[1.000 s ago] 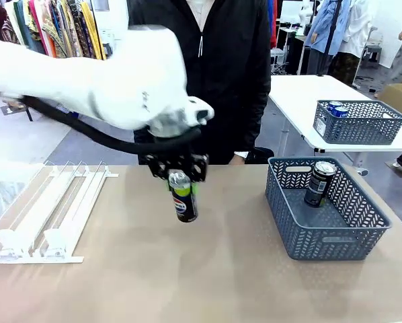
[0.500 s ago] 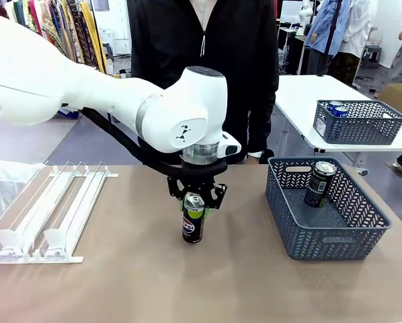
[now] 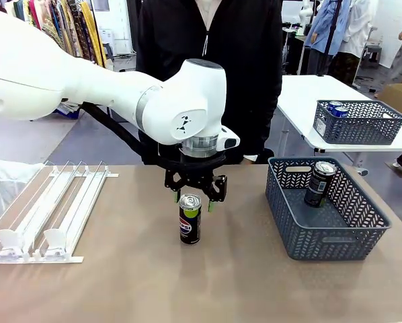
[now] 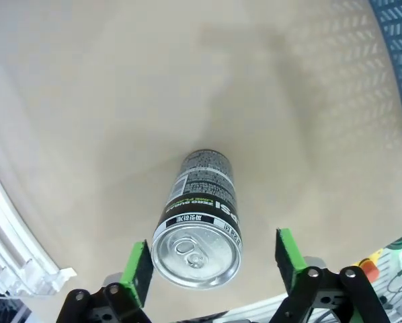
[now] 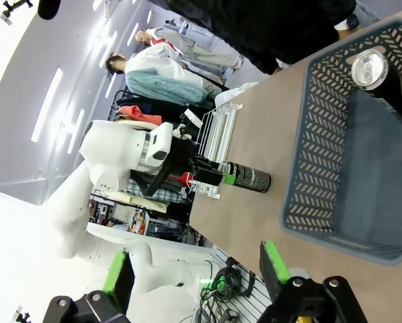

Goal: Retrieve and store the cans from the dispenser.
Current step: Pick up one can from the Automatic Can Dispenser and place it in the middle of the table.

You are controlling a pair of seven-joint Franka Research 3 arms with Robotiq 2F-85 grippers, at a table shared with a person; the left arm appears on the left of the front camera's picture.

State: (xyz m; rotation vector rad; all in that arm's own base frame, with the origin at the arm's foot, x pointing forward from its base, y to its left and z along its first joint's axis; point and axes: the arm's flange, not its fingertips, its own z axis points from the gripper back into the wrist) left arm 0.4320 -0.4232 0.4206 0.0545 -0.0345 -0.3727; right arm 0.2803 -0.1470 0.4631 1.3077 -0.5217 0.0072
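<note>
Dark can (image 3: 189, 219) stood upright mid-table, between dispenser (image 3: 50, 212) and grey basket (image 3: 325, 208), probably a handoff spot. Left gripper (image 3: 195, 200) sat just above it, jaws spread, clear of the can. Right gripper (image 5: 195, 277) hung open, empty. Another can (image 3: 318, 183) leaned in the basket.

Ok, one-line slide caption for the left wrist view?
Open left gripper poised above an upright black, silver-topped drink can standing on the tan tabletop, green pads clear of its sides.
</note>
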